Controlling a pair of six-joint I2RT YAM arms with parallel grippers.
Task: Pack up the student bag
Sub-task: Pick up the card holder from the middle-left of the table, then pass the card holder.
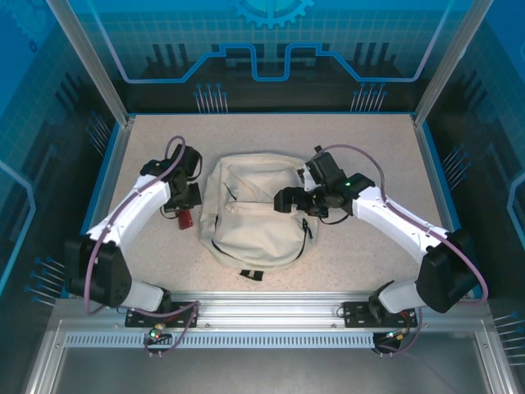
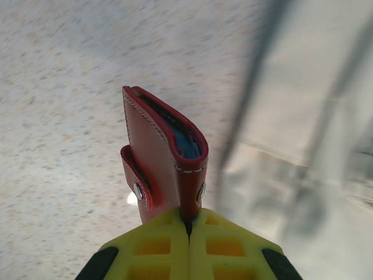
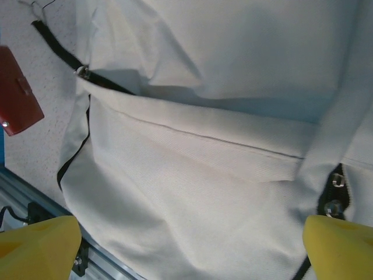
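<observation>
student bag point(image 1: 250, 217) lies flat; left end effector point(image 2: 187, 224) pinches red leather case point(image 2: 157, 157).

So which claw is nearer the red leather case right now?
Left. The left claw is clamped shut on the red leather case, just left of the student bag. The right claw hangs open over the bag, apart from the case.

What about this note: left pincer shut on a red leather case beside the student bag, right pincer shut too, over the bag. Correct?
No: the right pincer is open, as the right wrist view shows, its yellow fingertips wide apart over the student bag. The left pincer is shut on the red leather case beside it.
</observation>
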